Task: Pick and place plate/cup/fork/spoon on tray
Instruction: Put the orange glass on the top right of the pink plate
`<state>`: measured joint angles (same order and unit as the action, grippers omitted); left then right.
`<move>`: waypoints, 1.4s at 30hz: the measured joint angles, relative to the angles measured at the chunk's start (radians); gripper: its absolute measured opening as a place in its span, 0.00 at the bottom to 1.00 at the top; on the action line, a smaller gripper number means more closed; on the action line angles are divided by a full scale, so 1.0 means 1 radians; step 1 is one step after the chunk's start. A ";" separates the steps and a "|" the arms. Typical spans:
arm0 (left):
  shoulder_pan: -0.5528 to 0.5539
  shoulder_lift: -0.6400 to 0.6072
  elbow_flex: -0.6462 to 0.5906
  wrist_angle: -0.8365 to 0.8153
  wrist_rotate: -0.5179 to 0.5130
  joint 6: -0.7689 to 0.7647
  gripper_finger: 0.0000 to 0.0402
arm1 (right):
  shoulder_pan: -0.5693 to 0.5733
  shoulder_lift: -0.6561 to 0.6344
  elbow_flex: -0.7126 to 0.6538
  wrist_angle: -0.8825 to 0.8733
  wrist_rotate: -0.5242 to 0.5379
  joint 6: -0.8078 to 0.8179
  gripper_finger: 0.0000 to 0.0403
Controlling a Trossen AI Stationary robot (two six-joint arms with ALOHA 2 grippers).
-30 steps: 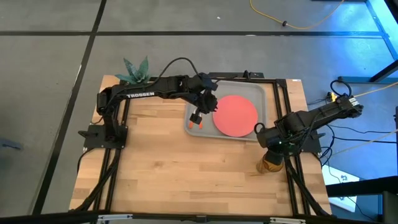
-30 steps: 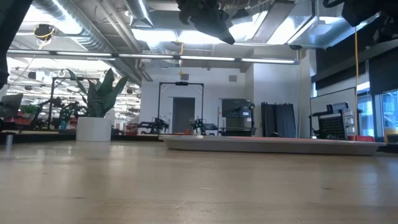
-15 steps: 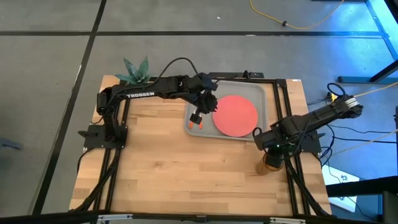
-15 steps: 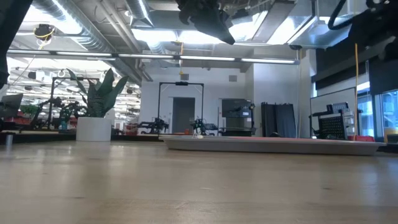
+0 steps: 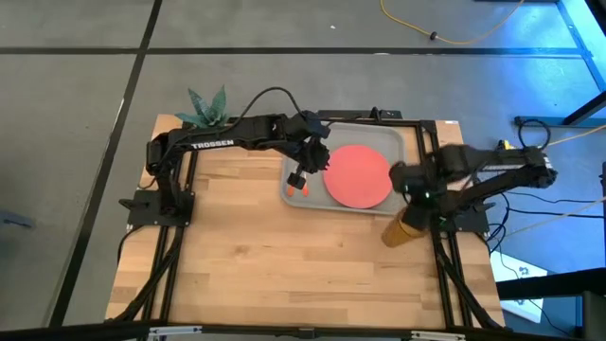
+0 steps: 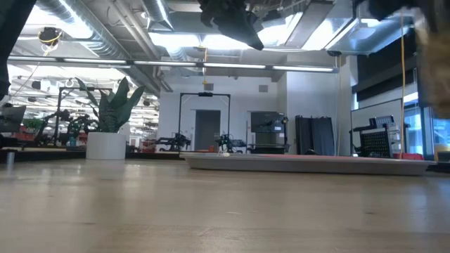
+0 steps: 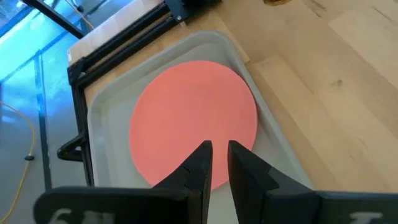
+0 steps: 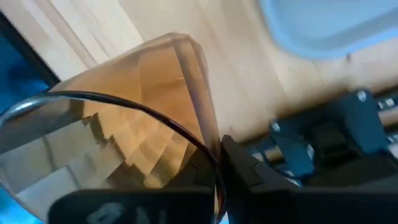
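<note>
A: What changed?
B: The right gripper [image 5: 405, 220] has clamped the cup [image 5: 399, 230] and tipped it up, at the tray's [image 5: 405, 142] five o'clock corner.
A: And the left?
B: Left gripper [image 5: 299, 177] hangs narrow over the tray's nine o'clock side, beside the plate [image 5: 358, 175]. Cup goes next, probably.

One camera looks straight down on my table [image 5: 265, 256], another sits level at its surface facing the room, and my wrist cameras peer closely forward, sharing the tray [image 7: 106, 118] with both.
</note>
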<state>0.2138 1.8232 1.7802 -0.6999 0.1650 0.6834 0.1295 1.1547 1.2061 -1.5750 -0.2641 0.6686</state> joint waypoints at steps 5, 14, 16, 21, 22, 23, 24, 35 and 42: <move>0.003 -0.031 -0.001 -0.043 -0.007 0.007 0.11 | -0.198 0.059 0.109 0.006 0.005 -0.085 0.02; 0.018 -0.101 -0.002 -0.215 -0.029 0.027 0.11 | -0.578 0.225 0.174 0.003 0.065 -0.244 0.02; 0.020 -0.115 0.002 -0.219 -0.028 0.027 0.11 | -0.667 0.266 0.192 0.004 0.065 -0.282 0.02; 0.026 -0.126 0.000 -0.281 -0.019 0.034 0.11 | -0.847 0.367 0.295 0.004 0.091 -0.348 0.02; 0.026 -0.126 0.000 -0.291 -0.018 0.034 0.11 | -0.881 0.385 0.321 0.005 0.100 -0.358 0.02; 0.026 -0.126 0.000 -0.292 -0.017 0.036 0.11 | -0.918 0.403 0.343 0.005 0.105 -0.360 0.02; 0.026 -0.126 0.000 -0.293 -0.017 0.047 0.11 | -0.950 0.422 0.368 0.005 0.111 -0.359 0.02; 0.029 -0.125 0.000 -0.287 -0.018 0.063 0.11 | -1.175 0.556 0.432 0.003 0.196 -0.309 0.02; 0.030 -0.125 0.000 -0.280 -0.029 0.058 0.11 | -1.212 0.615 0.430 0.004 0.212 -0.360 0.02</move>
<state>0.2440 1.6985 1.7805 -0.9801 0.1363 0.7411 -1.0821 1.7696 1.6360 -1.5711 -0.0518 0.3085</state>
